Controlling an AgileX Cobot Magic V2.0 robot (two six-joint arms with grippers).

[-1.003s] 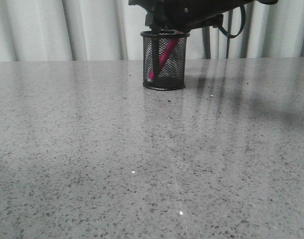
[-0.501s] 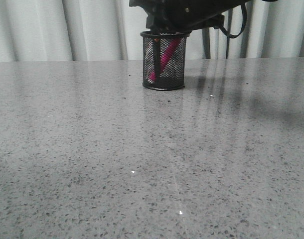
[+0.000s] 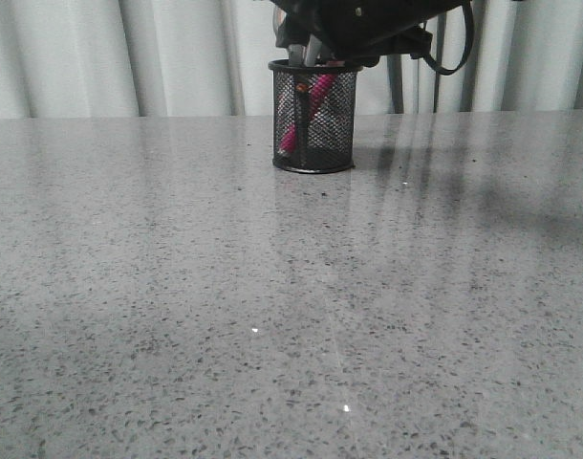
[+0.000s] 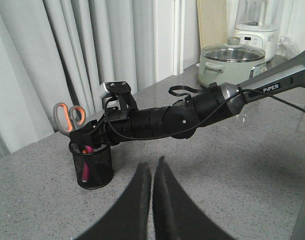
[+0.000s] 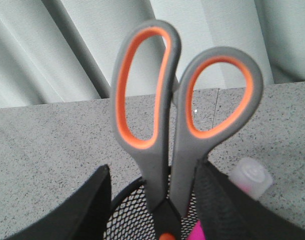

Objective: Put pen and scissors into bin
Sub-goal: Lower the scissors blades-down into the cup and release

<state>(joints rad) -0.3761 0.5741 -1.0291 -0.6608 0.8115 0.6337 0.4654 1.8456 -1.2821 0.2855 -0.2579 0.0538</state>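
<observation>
The black mesh bin point(image 3: 313, 143) stands at the table's far middle. The pink pen point(image 3: 301, 120) leans inside it, its pale end point(image 5: 250, 175) sticking out over the rim. The scissors point(image 5: 162, 115) stand blades-down in the bin point(image 5: 137, 215), with grey, orange-lined handles point(image 4: 67, 117) up above the rim. My right gripper point(image 5: 152, 167) hovers at the rim, open, a finger on each side of the handles, with a gap on one side. My left gripper point(image 4: 152, 161) is shut and empty, well back from the bin point(image 4: 95, 167).
My right arm point(image 4: 192, 115) stretches low across the table toward the bin. A pale green lidded pot point(image 4: 232, 62) and a blender point(image 4: 255, 25) stand on the far corner. Curtains point(image 3: 129, 57) hang behind the table.
The right gripper has opened at the bin's rim, so the scissors' grey handles now show between its fingers. The pen has shifted slightly inside the bin.
</observation>
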